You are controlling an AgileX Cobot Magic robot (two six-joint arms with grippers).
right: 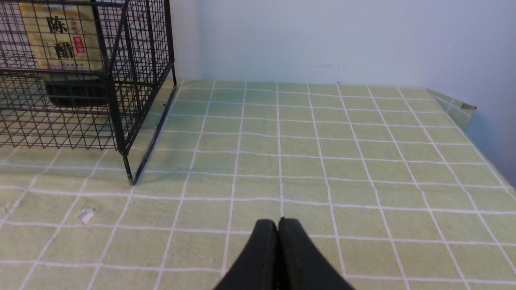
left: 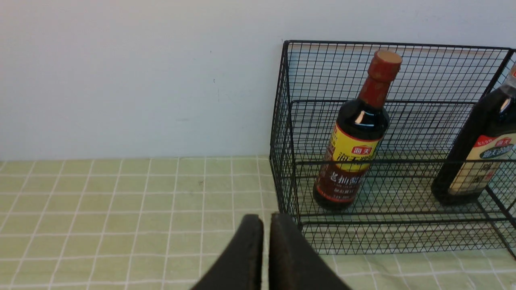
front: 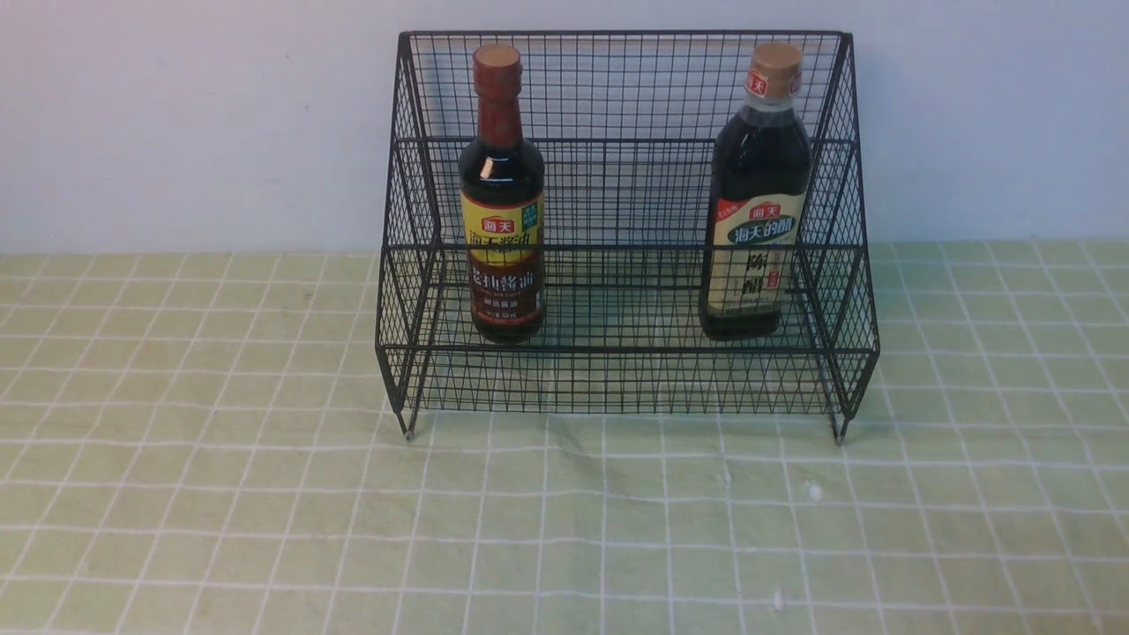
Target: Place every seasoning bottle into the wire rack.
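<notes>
the left gripper (left: 266,225) is showing only in its own wrist view, with the two dark fingers pressed nearly together and nothing between them; it is hanging over the green checked cloth (left: 121,209), high up and well away from the wire rack (left: 282,141). the right gripper (right: 278,229) is also closed and empty, and it is hanging over bare cloth, well apart from the right foot of the rack.

going outward from the claws, both seasoning bottles are standing upright on the lower tier of the rack. the slim bottle (front: 503,203) with the red-brown cap is standing toward the left side, and the wider bottle (front: 757,198) with the tan cap is standing toward the right side, well apart from each other. no bottle is lying on the cloth in any view. so i am judging that the task is finished and nothing is remaining except maybe to keep the arms back.

the front view is giving the whole rack and both bottles, but no arm or claw at all. the wrist views are giving the closed claws. the right wrist view is showing only the beige label and dark base of the wider bottle, and the right edge of the table. it is also showing a small white scrap (right: 86,215) on the cloth.
</notes>
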